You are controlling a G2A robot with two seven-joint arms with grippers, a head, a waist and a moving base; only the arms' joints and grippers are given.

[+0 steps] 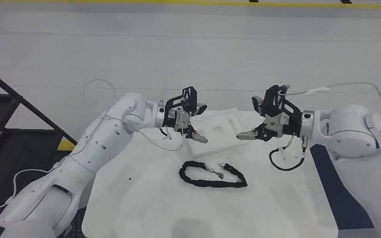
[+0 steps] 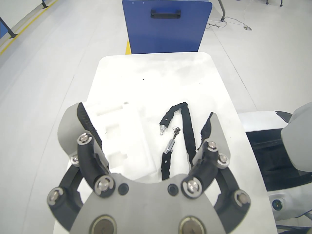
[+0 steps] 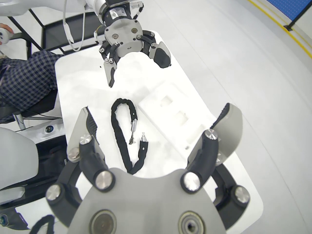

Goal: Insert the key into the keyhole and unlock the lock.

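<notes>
A black fabric-covered chain lock (image 1: 212,174) lies curled on the white table (image 1: 149,208). Its silver lock cylinder (image 2: 168,146) has the small key (image 2: 176,131) sticking out of its end. The chain's silver pin end (image 2: 162,130) lies loose beside it, apart from the cylinder. My left gripper (image 1: 201,124) hangs open above the middle of the table's far side, over the foam tray's edge. My right gripper (image 1: 247,118) hangs open at the far right. Both hold nothing. In the right wrist view the chain (image 3: 117,127), key (image 3: 131,140) and pin end (image 3: 143,138) lie between the two grippers.
A white foam tray (image 1: 229,125) with rectangular recesses lies at the table's far side, next to the chain. A blue cabinet (image 2: 167,23) stands beyond one end of the table. A person in checked cloth (image 3: 24,79) sits beside the table.
</notes>
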